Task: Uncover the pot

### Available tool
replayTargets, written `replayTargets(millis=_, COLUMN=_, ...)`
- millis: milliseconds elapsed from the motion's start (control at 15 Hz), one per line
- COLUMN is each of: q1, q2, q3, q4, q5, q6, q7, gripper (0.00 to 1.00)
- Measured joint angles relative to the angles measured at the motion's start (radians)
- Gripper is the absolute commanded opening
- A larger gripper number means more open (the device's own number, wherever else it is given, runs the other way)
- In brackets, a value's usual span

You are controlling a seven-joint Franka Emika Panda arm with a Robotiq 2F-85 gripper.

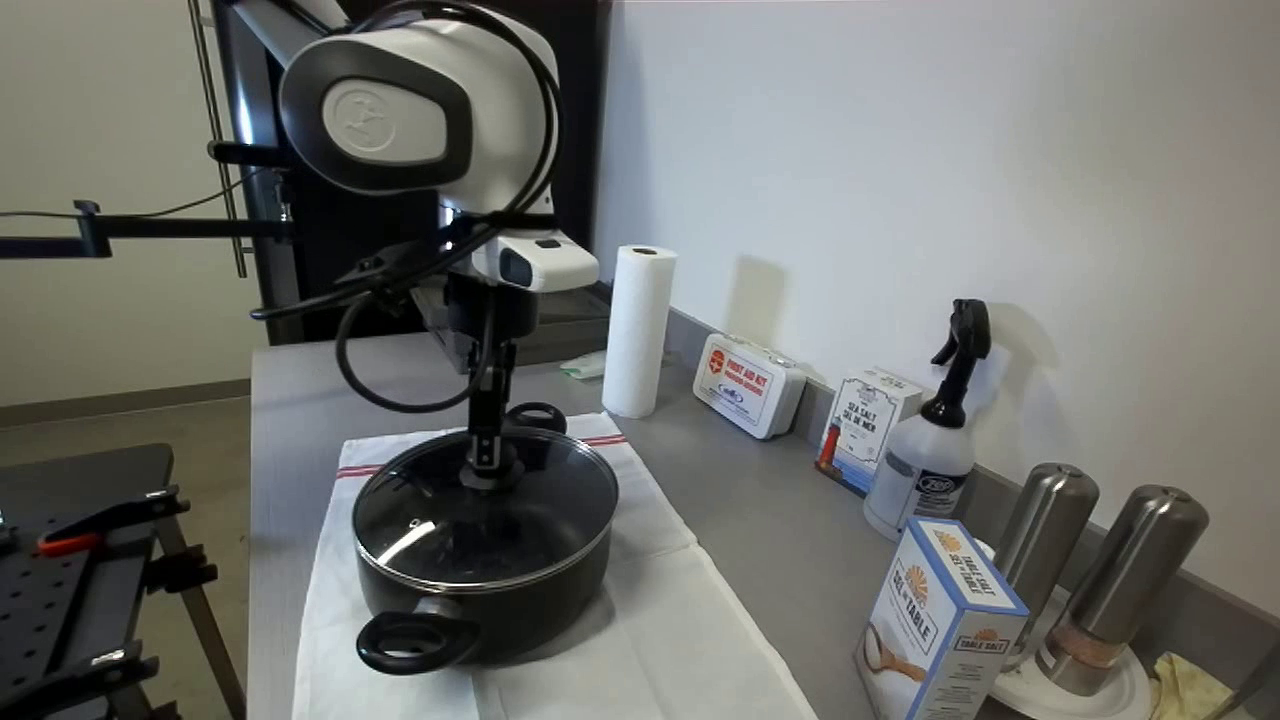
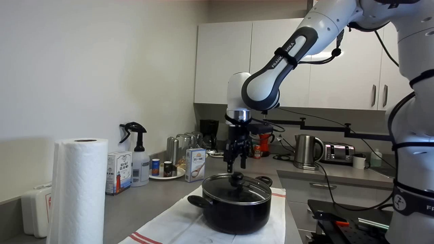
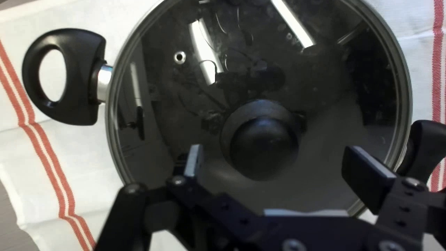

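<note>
The pincer (image 3: 273, 155) hangs over the covered pot (image 2: 235, 217) on the counter (image 2: 152, 200), its fingers (image 3: 193, 162) spread well apart, nothing in their grip! At the left of the wrist view, the towel (image 3: 90, 157) lies creased beneath the pot; should the lid (image 3: 258, 83) stick, pot and towel could shift with it. Next, a handle (image 3: 83, 82) juts out, ready to catch a careless sideways swing. Now the middle, the lid's knob (image 3: 263, 146), which looks to sit nearer the finger on its left: an off-centre squeeze could shove the glass askew. Close too high, and that rounded top may well slip out; press too low, and a fingertip could knock the lid. And out at the right, the second handle (image 3: 425, 150), just beyond the far finger, one more snag if the pincer drops crooked.
</note>
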Motion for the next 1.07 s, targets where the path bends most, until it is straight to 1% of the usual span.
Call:
replayTargets(millis=400, q1=0.000, q2=0.044, q3=-0.012, q4=0.034, q5=-0.006, q6=-0.006, q7=0.029, gripper=1.00)
replayTargets(millis=467, q1=0.000, q2=0.045, q3=-0.013, q4=0.035, q5=-0.007, q6=-0.007, q7=0.031, gripper=0.84)
replayTargets(millis=533, q1=0.000, q2=0.045, q3=-0.013, q4=0.035, q5=-0.007, q6=-0.007, q7=0.033, gripper=0.74)
replayTargets(millis=667, q1=0.000, q2=0.045, q3=-0.013, q4=0.035, q5=-0.007, q6=-0.009, q7=0.033, gripper=0.60)
replayTargets(millis=733, q1=0.000, q2=0.046, q3=-0.013, q4=0.035, q5=-0.007, q6=-0.012, q7=0.033, gripper=0.52)
replayTargets(millis=800, q1=0.000, q2=0.046, q3=-0.013, q4=0.035, q5=-0.007, q6=-0.019, q7=0.033, gripper=0.45)
replayTargets(millis=867, q1=0.000, q2=0.046, q3=-0.013, q4=0.035, q5=-0.007, q6=-0.028, q7=0.033, gripper=0.35)
replayTargets(millis=933, q1=0.002, q2=0.045, q3=-0.013, q4=0.035, q5=-0.006, q6=-0.034, q7=0.033, gripper=0.28)
replayTargets(millis=1000, q1=0.005, q2=0.042, q3=-0.011, q4=0.036, q5=-0.006, q6=-0.037, q7=0.033, gripper=0.25)
replayTargets(millis=1067, q1=0.007, q2=0.041, q3=-0.011, q4=0.035, q5=-0.006, q6=-0.042, q7=0.033, gripper=0.25)
